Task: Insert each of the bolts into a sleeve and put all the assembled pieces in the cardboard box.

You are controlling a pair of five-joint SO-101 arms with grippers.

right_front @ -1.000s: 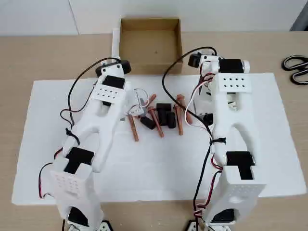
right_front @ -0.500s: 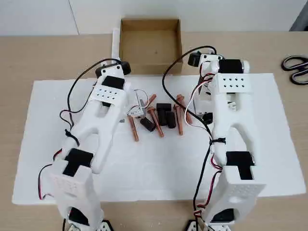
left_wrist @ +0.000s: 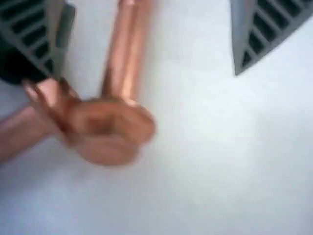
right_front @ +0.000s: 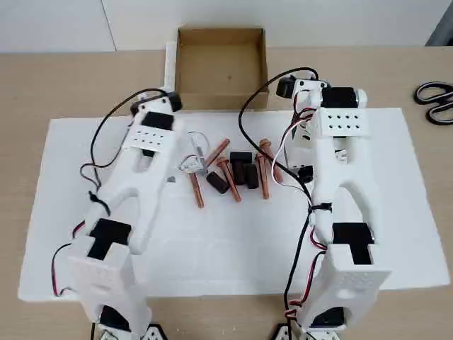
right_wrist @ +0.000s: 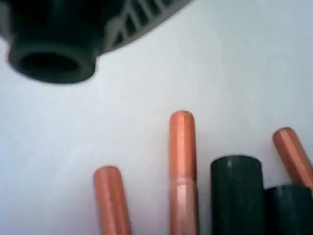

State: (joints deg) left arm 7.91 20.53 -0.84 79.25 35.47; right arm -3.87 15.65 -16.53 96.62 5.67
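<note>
Two arms (right_front: 347, 205) stood side by side at the near edge of the table (right_front: 42, 78), reaching out over a white mat (right_front: 226, 248). Around the middle of the mat, the left gripper (left_wrist: 146, 68) hung low with its fingers (left_wrist: 34, 34) spread apart, straddling the shaft of a copper bolt (left_wrist: 122, 58) that lay flat on the mat. A second bolt (left_wrist: 19, 129) lay just beside that bolt's head. The right gripper (right_wrist: 63, 29) was clamped on a black sleeve (right_wrist: 51, 61), held above the mat near the pile. Between the two grippers, loose bolts (right_front: 228, 178) and loose sleeves (right_front: 245, 173) lay close together as separate pieces. Beyond the mat's far edge sat the open cardboard box (right_front: 219, 74). Scissors (right_front: 435, 99) lay on the table off to the far right.
</note>
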